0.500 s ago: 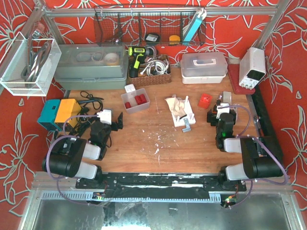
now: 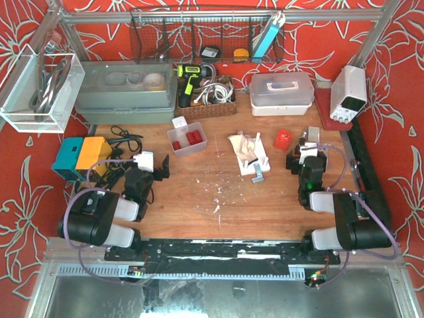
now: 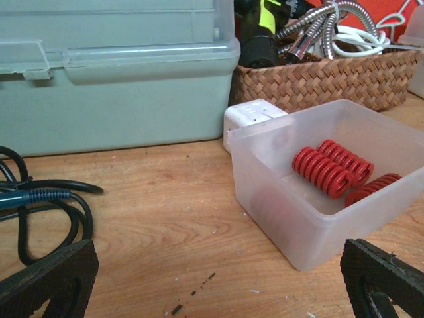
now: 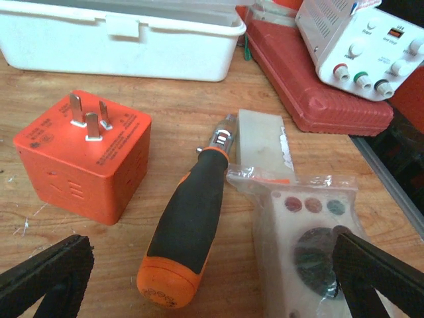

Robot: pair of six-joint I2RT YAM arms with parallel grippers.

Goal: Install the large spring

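Three red coil springs (image 3: 321,172) lie side by side in a translucent plastic tub (image 3: 278,212), right half of the left wrist view, on the wooden surface (image 3: 152,218). Which one is the large one is unclear. No visible change from half a second ago: both arms stay parked. Left jaws are spread wide, empty. Right jaws are likewise spread and empty, facing an orange-black screwdriver (image 4: 185,225) beside an orange plug cube (image 4: 83,156).

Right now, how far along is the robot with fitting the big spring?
Nothing looks done yet. The red springs lie in the clear tub. The left gripper faces them, open and empty; the right gripper is open too. Left to do: grab the large spring and fit it.
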